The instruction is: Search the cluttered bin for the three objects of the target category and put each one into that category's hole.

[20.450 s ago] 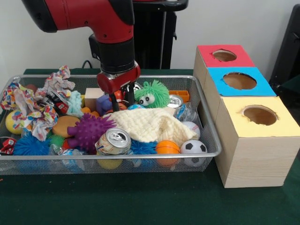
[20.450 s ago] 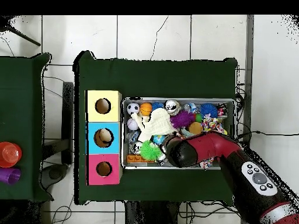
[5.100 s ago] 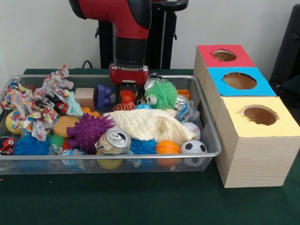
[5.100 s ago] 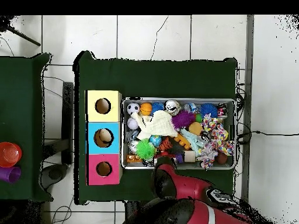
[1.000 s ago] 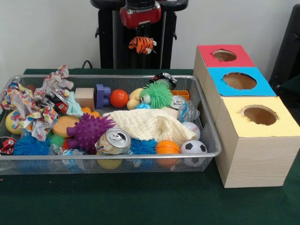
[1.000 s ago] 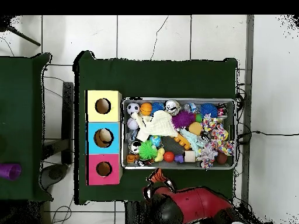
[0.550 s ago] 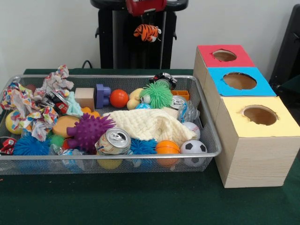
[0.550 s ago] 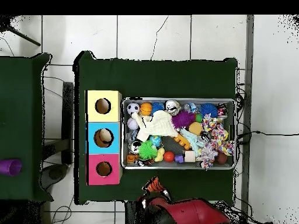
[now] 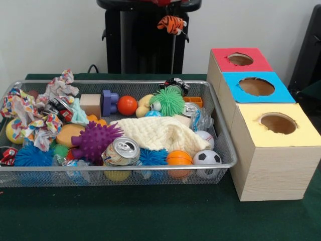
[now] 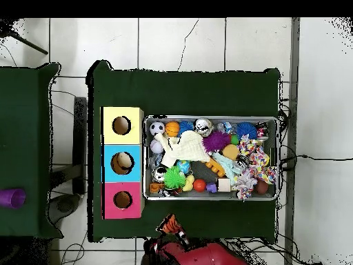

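A small orange striped tiger toy (image 9: 171, 24) hangs in the air high behind the wire bin (image 9: 150, 165), left of the red box (image 9: 239, 59). My gripper (image 9: 169, 17) is shut on it; only its lowest part shows at the top edge. In the overhead view the tiger toy (image 10: 169, 224) sits at the end of the red arm (image 10: 196, 257), below the bin (image 10: 210, 116) and just inside the table edge. The red (image 10: 123, 200), blue (image 10: 122, 163) and yellow (image 10: 121, 125) boxes stand in a row beside the bin.
The bin holds a green fuzzy ball (image 9: 168, 102), a purple spiky ball (image 9: 94, 140), a drinks can (image 9: 122, 150), a cream cloth (image 9: 163, 133), a soccer ball (image 9: 206, 157) and several more toys. A purple cup (image 10: 12, 198) stands on the side table.
The gripper lifted the tiger toy out of the bin. Over the last second it rose further and drifted toward the boxes' side, pulling back from the bin.
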You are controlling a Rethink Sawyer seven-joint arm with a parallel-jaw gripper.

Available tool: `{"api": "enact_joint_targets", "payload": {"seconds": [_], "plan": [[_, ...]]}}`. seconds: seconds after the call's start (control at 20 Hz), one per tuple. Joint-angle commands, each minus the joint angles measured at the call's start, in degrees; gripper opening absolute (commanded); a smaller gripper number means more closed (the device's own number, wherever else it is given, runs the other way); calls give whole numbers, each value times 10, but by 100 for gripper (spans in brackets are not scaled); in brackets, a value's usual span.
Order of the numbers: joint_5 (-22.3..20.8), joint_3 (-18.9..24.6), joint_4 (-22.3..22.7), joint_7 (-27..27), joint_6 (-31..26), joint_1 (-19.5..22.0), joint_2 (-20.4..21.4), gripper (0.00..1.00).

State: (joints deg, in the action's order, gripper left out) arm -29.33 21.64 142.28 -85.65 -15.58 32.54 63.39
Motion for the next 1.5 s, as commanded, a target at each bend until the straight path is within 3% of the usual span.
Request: {"api": "enact_joint_targets", "payload": {"seconds": [0.05, 0.85, 1.1, 1.5], "plan": [[28, 0, 2, -82, -23, -32, -15, 0], [37, -51, 31, -122, 45, -80, -50, 0], [30, -88, 36, -141, 82, -110, -74, 0], [63, -148, 61, -169, 141, -182, -89, 0]]}}
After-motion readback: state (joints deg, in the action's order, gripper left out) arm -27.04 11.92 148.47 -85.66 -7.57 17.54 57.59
